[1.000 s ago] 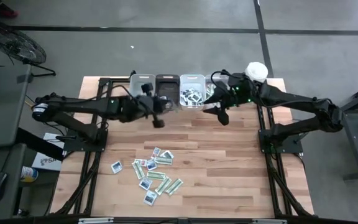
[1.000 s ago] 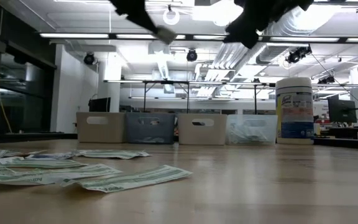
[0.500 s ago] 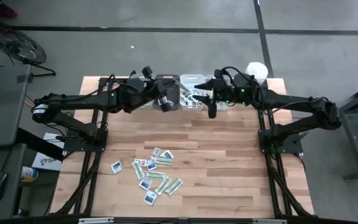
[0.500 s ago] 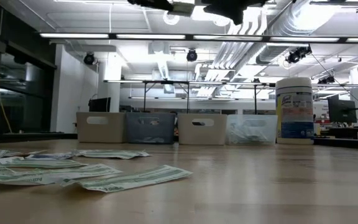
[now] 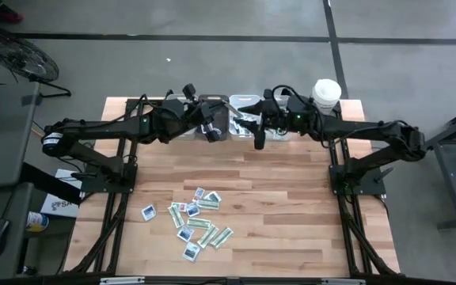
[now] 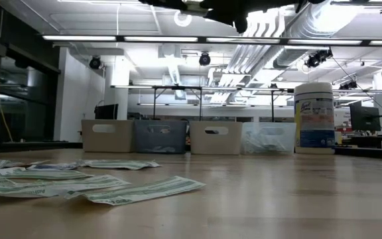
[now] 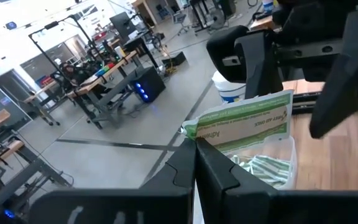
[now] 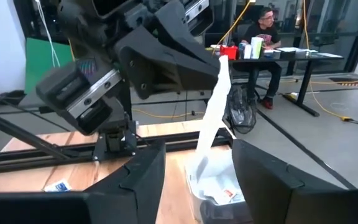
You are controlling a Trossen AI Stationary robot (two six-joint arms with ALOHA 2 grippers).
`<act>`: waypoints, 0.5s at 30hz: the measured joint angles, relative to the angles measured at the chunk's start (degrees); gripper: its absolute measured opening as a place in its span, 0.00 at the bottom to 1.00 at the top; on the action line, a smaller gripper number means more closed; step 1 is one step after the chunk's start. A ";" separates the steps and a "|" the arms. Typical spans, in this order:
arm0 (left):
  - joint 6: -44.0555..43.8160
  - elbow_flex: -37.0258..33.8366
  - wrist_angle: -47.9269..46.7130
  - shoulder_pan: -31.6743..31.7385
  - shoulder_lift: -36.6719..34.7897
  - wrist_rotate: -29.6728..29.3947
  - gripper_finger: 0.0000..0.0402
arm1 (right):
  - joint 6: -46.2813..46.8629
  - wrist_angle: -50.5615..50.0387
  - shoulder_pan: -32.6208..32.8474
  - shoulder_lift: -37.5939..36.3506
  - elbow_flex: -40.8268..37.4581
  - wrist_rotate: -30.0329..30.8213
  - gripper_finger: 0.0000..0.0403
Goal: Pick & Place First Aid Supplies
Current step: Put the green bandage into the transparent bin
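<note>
L gripper [image 7: 194,152] jaws clamp green-white packet [image 7: 241,127]; packet hangs between R gripper [image 8: 197,180] half-open jaws.

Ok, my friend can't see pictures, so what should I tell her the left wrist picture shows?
The left gripper pinches one green-and-white packet, holding it up over a clear bin with more packets inside. The right gripper is just beyond it, fingers open, and a big workshop room is behind.
</note>
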 joint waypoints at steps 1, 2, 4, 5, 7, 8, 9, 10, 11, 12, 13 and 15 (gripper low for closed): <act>0.10 0.00 -0.02 0.00 0.00 0.00 0.00 | -0.02 0.23 0.00 0.00 0.00 0.01 0.44; 0.13 0.00 0.00 0.00 0.00 0.00 0.00 | -0.04 0.43 0.00 0.00 0.00 0.07 0.41; 0.13 0.00 -0.24 0.00 0.00 0.00 0.00 | -0.24 0.61 0.00 -0.02 -0.01 0.45 0.35; 0.13 0.00 -0.47 0.00 0.00 0.00 0.00 | -0.26 0.68 -0.02 -0.02 -0.02 0.48 0.32; 0.13 0.00 -0.49 0.00 0.02 0.00 0.00 | -0.32 0.73 -0.02 -0.02 -0.02 0.48 0.23; 0.11 0.00 -0.40 0.00 0.00 0.00 0.00 | -0.48 0.75 -0.04 -0.02 0.00 0.48 0.18; 0.13 0.00 -0.37 0.00 0.00 0.02 0.00 | -0.87 0.78 -0.04 -0.02 0.00 0.48 0.14; 0.11 0.00 -0.39 0.00 0.00 0.04 0.00 | -1.48 0.79 -0.04 -0.02 -0.02 0.46 0.09; 0.13 0.00 -0.39 0.00 0.00 0.04 0.00 | -1.94 0.80 -0.04 -0.02 -0.02 0.47 0.05; 0.13 0.00 -0.39 0.00 0.00 0.04 0.00 | -2.45 0.81 -0.04 -0.02 -0.01 0.48 0.02; 0.13 0.00 -0.39 0.00 0.00 0.04 0.00 | -2.87 0.94 -0.04 -0.02 -0.02 0.53 0.02; 1.27 0.00 -0.38 0.00 0.00 0.06 0.00 | -2.77 1.15 -0.04 -0.02 -0.02 1.19 0.02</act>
